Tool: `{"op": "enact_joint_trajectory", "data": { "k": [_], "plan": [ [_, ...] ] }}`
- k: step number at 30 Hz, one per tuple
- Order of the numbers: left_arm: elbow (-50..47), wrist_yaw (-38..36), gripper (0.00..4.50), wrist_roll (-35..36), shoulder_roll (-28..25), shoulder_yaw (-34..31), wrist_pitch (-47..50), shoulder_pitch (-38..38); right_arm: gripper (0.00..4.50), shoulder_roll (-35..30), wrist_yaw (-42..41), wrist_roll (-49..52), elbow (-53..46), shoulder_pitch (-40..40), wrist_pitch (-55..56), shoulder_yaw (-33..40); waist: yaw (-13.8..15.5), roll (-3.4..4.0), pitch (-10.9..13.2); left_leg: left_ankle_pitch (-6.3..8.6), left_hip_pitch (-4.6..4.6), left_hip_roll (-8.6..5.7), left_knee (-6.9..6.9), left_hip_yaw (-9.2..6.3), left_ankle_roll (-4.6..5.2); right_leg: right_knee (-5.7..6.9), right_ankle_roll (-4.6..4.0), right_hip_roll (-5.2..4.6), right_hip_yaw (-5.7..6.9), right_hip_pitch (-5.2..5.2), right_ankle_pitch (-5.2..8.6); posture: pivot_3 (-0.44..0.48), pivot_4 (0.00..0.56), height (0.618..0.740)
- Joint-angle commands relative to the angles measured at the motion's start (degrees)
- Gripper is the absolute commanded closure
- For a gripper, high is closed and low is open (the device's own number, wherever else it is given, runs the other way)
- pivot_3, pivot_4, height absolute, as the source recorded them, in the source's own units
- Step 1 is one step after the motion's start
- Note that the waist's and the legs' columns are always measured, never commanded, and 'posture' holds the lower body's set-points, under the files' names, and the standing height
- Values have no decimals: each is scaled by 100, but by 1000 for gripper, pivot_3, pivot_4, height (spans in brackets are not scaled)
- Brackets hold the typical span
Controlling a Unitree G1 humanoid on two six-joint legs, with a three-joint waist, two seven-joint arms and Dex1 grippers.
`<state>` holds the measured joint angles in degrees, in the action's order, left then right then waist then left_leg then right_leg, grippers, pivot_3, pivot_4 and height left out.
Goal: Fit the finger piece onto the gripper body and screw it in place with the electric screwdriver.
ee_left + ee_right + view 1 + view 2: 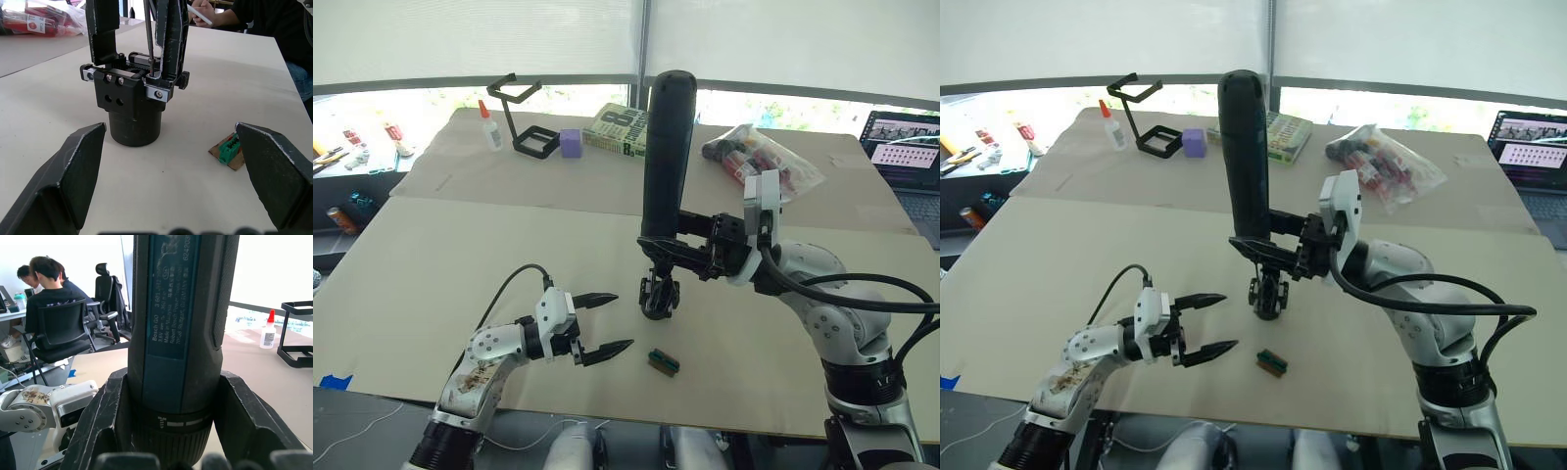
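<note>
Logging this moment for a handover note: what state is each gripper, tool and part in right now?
left gripper: open, empty, beside the gripper body
right gripper: shut on the electric screwdriver
electric screwdriver: upright, bit down on the gripper body's top
gripper body: standing upright on the table
green-and-brown block: lying loose on the table
glue bottle: upright, capped
laptop: open, screen on
</note>
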<state>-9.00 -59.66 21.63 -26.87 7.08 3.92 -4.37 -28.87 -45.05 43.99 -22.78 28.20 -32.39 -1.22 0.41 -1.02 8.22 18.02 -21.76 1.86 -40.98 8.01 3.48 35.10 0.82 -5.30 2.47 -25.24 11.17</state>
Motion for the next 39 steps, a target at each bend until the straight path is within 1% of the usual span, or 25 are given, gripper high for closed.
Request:
{"op": "enact_joint_trajectory", "data": {
  "k": [1, 16, 20, 23, 27, 31, 39],
  "plan": [
    [-30, -8, 0, 12, 13, 0, -103, 7, 2572, 27, -53, 33, -197, 65, 62, 70, 0, 0, 0, 0, 0, 0, 0, 0, 0, 0, 0, 0, 0, 0, 0, 0, 150, 740],
    [-61, 124, 0, -8, 56, 41, -2, -124, 2572, -54, -258, -275, -220, -20, 133, 18, 3, 0, 0, 0, 0, -1, -1, 0, 1, 0, 0, 0, 1, 1, 0, 0, 150, 740],
    [21, 300, 0, -181, 133, 128, -42, -223, 2572, -52, -262, -283, -241, -33, 129, 31, 9, 0, 0, 0, 0, -1, 0, -1, 1, 0, 0, -1, 0, 1, 0, 0, 150, 740],
    [198, 455, 0, -491, 197, 262, -137, -355, 2572, -41, -266, -280, -259, -30, 127, 36, 14, 0, 0, 0, 0, -3, -2, -1, 1, 0, 0, -1, 1, 3, 0, 0, 150, 740],
    [406, 466, 0, -581, 281, 362, -169, -449, 2572, -38, -282, -278, -245, 6, 134, 52, 9, 0, 0, 1, 0, -2, 0, 0, 2, 0, 0, 0, 1, 2, 0, 0, 150, 740],
    [1002, 517, 0, -864, 507, 602, -251, -786, 2572, -51, -317, -282, -252, -16, 139, 55, 30, 0, 0, 0, -1, -3, -2, -3, 1, 1, 0, -1, 6, 3, -1, 0, 150, 740],
    [1642, 370, 0, -914, 826, 661, -645, -1201, 2572, -63, -262, -299, -335, -53, 126, 82, 19, 0, 0, 2, -3, -2, -2, -3, 4, -2, 0, -1, 9, 3, -3, 0, 150, 740]
  ]
}}
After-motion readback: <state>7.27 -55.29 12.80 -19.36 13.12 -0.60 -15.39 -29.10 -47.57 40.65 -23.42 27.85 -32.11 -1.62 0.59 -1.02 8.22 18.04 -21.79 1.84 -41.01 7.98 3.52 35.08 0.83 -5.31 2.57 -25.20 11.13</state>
